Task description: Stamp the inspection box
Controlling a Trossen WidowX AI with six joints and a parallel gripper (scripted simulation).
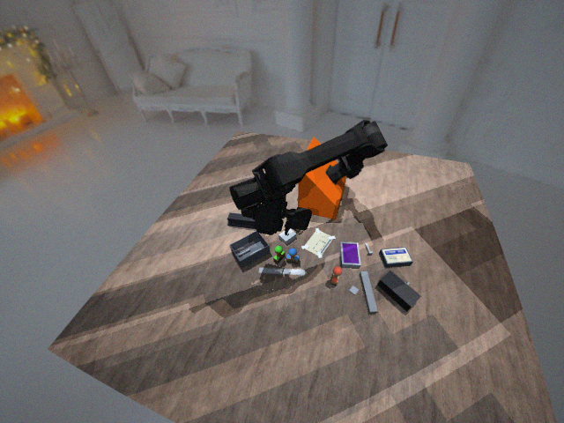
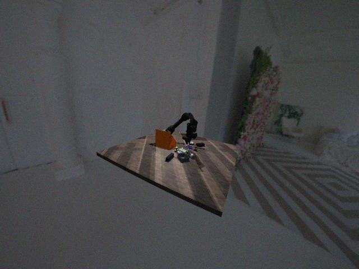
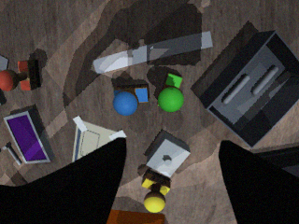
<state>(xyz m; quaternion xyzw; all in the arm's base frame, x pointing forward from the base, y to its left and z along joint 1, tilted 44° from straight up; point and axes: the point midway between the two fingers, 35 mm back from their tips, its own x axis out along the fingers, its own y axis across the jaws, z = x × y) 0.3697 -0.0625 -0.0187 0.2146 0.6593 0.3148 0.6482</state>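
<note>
My gripper point(image 1: 285, 224) point(image 2: 188, 142) point(image 3: 173, 147) is open and empty above the bench, over a small white-topped block. The green-knobbed stamp point(image 1: 278, 249) point(image 3: 170, 99) stands beside the blue-knobbed stamp point(image 1: 292, 253) point(image 3: 125, 103). The yellow-knobbed stamp point(image 3: 154, 202) is against the white-topped block, and the red-knobbed stamp point(image 1: 337, 271) point(image 3: 7, 80) is on the pad's side. No PASS wording is readable. The purple ink pad point(image 1: 350, 253) point(image 3: 27, 137) lies open. The taped card point(image 1: 318, 244) point(image 3: 90, 140) is partly hidden by a finger in the wrist view; its small marks are unreadable.
The white-topped block point(image 1: 287, 236) point(image 3: 172, 156) is below the gripper. A dark open tray point(image 1: 249, 250) and a long pale strip point(image 1: 282, 271) point(image 3: 151, 52) are near the stamps. An orange wedge point(image 1: 317, 197) point(image 2: 165, 139) stands behind. A black block point(image 1: 398, 290), grey bar point(image 1: 368, 292) and labelled box point(image 1: 396, 256) lie right.
</note>
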